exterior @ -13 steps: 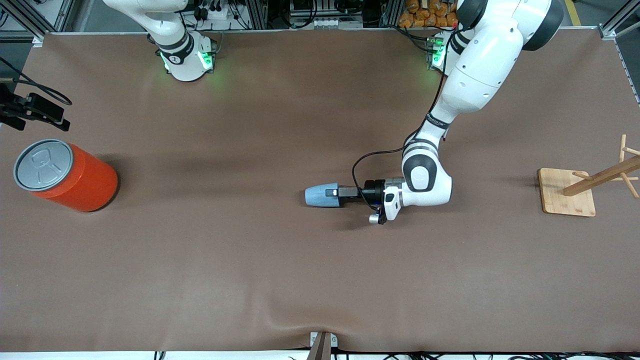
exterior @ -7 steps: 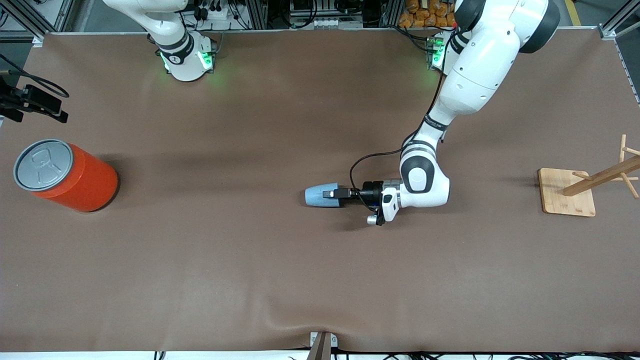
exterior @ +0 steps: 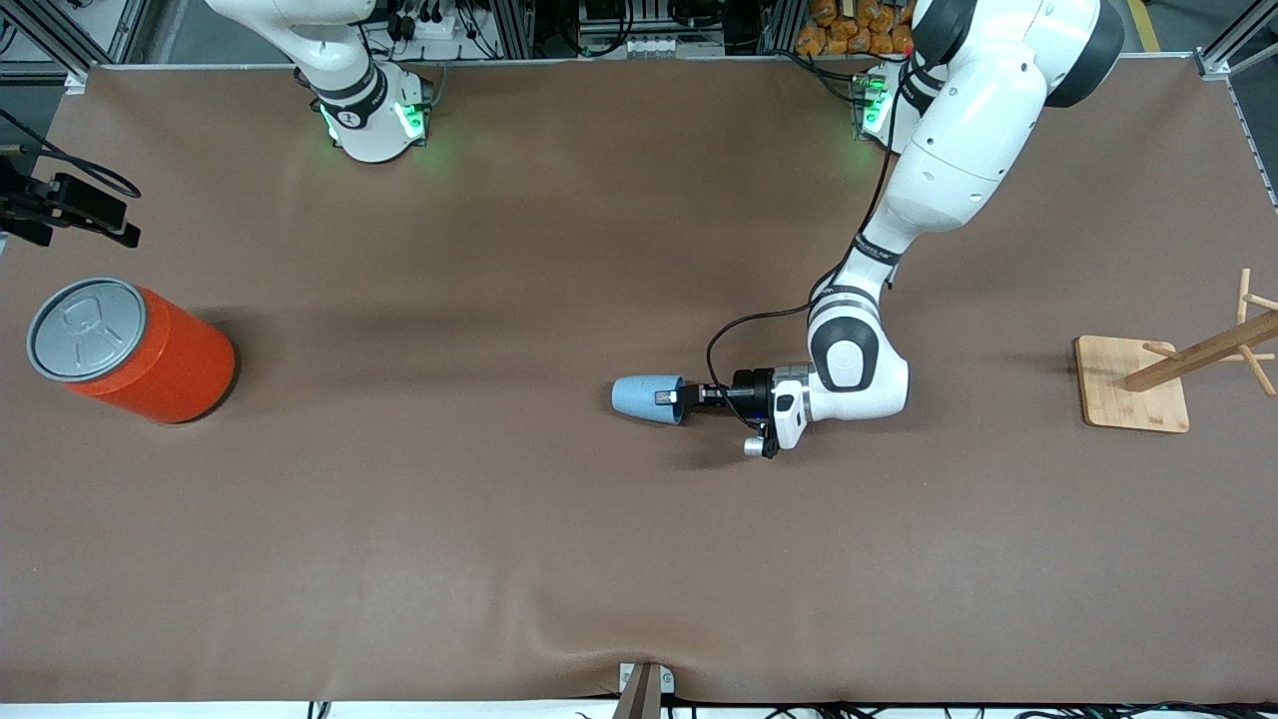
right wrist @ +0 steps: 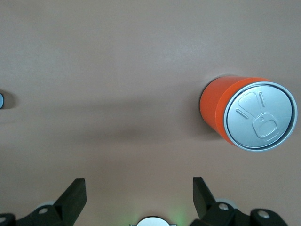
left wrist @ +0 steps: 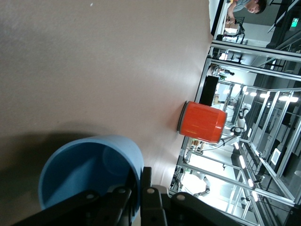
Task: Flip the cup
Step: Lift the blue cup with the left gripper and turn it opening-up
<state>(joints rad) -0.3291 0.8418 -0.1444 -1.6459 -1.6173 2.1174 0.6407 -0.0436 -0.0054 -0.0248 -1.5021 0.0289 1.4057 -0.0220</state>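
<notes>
1. Front view: the cup [exterior: 644, 398] lies on its side mid-table [exterior: 499, 549], its rim wall pinched by the left gripper [exterior: 677, 397].
2. Good practice: lift first, then rotate the wrist slowly.
3. The right gripper [right wrist: 139, 192] waits wide above the orange can [right wrist: 244, 113].

The cup [exterior: 646, 398] looks like smooth matt plastic; the table cover [exterior: 499, 539] seems soft brown cloth; the can [exterior: 130, 349] has a dull metal lid.

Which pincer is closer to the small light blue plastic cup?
Left. The left pincer is shut on the small light blue plastic cup's rim; the right pincer waits open above the table's right-arm end.
</notes>
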